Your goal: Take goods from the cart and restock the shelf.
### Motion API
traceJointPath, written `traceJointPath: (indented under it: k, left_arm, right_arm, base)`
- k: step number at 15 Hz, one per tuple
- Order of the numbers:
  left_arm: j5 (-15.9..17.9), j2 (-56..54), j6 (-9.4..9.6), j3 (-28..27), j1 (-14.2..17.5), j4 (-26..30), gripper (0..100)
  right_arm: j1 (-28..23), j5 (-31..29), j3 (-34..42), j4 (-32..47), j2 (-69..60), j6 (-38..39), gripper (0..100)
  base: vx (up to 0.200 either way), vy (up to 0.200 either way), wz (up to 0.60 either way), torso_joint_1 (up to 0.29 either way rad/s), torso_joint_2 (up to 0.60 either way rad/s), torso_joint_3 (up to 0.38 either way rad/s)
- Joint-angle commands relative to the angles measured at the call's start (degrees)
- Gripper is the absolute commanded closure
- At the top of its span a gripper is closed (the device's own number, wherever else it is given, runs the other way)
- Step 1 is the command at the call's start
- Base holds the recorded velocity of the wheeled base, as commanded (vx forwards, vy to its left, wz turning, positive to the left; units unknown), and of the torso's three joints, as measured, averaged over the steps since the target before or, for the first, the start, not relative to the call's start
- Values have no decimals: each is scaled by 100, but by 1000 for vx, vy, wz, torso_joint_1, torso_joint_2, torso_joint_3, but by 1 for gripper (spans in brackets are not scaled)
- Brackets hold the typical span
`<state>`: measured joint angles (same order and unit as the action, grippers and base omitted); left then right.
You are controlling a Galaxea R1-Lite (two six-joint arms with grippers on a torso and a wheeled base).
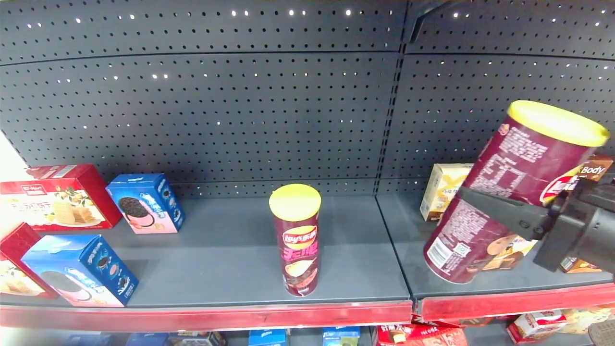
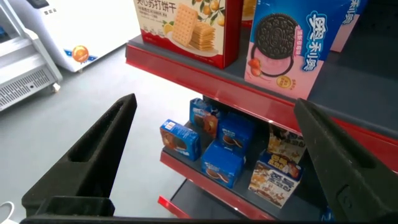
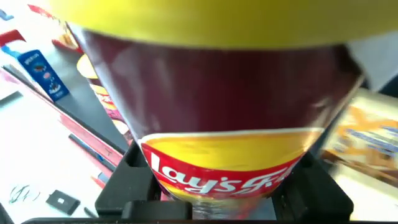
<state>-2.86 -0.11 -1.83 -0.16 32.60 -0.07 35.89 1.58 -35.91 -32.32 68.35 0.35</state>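
A maroon chips can (image 1: pixel 294 240) with a yellow lid stands upright on the grey shelf (image 1: pixel 230 259), near its front edge at the middle. My right gripper (image 1: pixel 526 214) is shut on a second, similar chips can (image 1: pixel 504 187), which is tilted with its lid leaning right and its base just above the right shelf section. From the right wrist, that held can (image 3: pixel 217 118) sits between the fingers of the right gripper (image 3: pixel 217 196). My left gripper (image 2: pixel 217 168) is open and holds nothing, out in front of the shelf's left end.
A red wafer box (image 1: pixel 55 197) and two blue cookie boxes (image 1: pixel 146 202) (image 1: pixel 79 269) stand at the shelf's left. A yellow box (image 1: pixel 442 190) and brown boxes (image 1: pixel 593 168) sit behind the held can. Pegboard (image 1: pixel 240 115) backs the shelf. The lower shelf holds blue boxes (image 2: pixel 211 149).
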Motion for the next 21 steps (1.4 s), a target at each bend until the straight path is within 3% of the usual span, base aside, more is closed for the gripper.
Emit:
traceJointPath:
  k: [1, 11, 16, 21]
  left_arm:
    - [5, 11, -2, -2, 1, -1, 0]
    - [5, 11, -2, -2, 1, -1, 0]
    - [-4, 11, -2, 7, 1, -1, 0]
    - [5, 11, -2, -2, 1, -1, 0]
  right_arm:
    - [67, -71, -373, -55, 864, 9, 100]
    - [322, -1450, -2456, -73, 3123, 70, 100]
    - [322, -1635, -3642, -73, 4116, 132, 100]
    - [401, -1679, -4073, -328, 4837, 132, 100]
  base:
    - [0, 0, 0, 0, 0, 0]
    - [0, 0, 0, 0, 0, 0]
    - [0, 0, 0, 0, 0, 0]
    - [0, 0, 0, 0, 0, 0]
